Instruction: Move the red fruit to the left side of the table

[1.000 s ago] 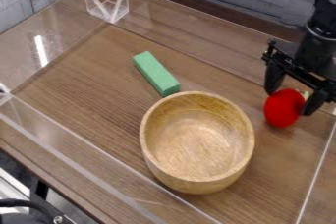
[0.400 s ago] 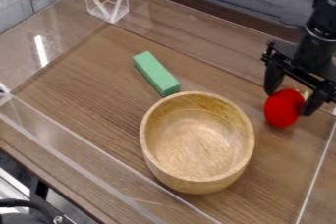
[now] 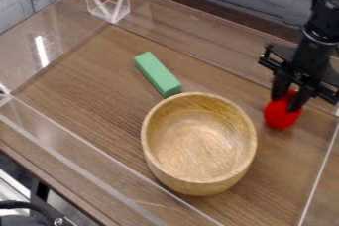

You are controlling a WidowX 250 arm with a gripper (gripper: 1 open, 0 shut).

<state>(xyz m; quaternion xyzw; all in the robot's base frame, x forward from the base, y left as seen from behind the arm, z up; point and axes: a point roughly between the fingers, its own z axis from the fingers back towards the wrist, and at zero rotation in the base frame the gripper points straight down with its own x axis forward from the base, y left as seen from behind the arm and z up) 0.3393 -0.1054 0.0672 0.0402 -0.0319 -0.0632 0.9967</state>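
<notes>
1. The bench (image 3: 79, 106), a brown wood-grain tabletop, carries a small glossy bright-red rounded fruit (image 3: 280, 117) near its right edge, well apart from the left edge as the camera shows it.
2. The red fruit looks slightly longer than wide. Its long axis runs roughly up and down in the view, the lower rounded end facing the near edge of the bench and the upper end reaching up between the fingers. Which end is the stem cannot be told, as the fingers cover the top.
3. The black two-fingered gripper (image 3: 283, 97) comes in from the far right corner, its fingers drawn together and pinching the upper part of the red fruit. Whether the fruit touches the bench cannot be told.
4. A round light wooden bowl (image 3: 199, 177) stands toward the near edge, just beside the fruit on its left.
5. A green rectangular block (image 3: 157, 74) lies left of the fruit, beyond the bowl, its long axis slanting from the far left toward the near right.
6. Clear acrylic pieces stand at the far edge (image 3: 111, 4) and the left edge (image 3: 26, 48).
</notes>
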